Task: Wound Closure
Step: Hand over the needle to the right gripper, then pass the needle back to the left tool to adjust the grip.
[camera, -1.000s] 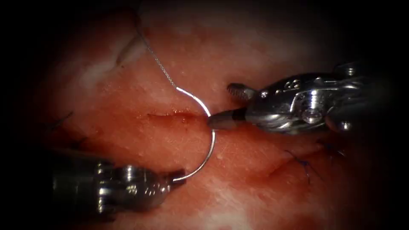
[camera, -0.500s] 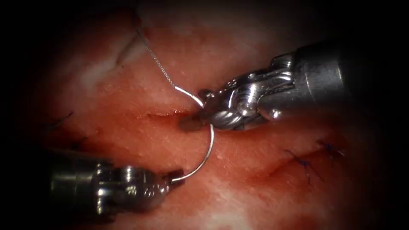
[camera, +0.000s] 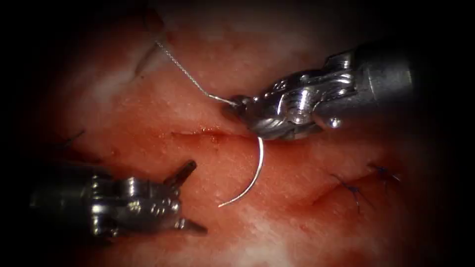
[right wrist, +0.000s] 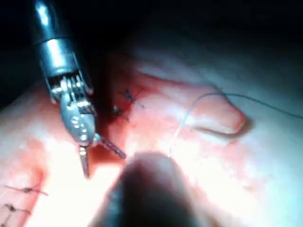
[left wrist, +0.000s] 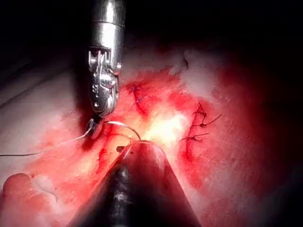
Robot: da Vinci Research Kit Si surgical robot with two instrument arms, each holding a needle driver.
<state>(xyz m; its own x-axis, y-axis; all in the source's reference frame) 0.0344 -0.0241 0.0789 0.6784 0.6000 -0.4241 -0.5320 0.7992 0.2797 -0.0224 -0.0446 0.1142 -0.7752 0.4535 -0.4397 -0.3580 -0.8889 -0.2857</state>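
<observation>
Needle (camera: 251,179) pinched near thread end by right hand (camera: 236,108); left hand (camera: 190,198) spread, empty.

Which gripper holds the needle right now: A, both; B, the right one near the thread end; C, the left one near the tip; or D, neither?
B: the right gripper is shut on the needle near its thread end, while the left gripper is open and holds nothing.
</observation>
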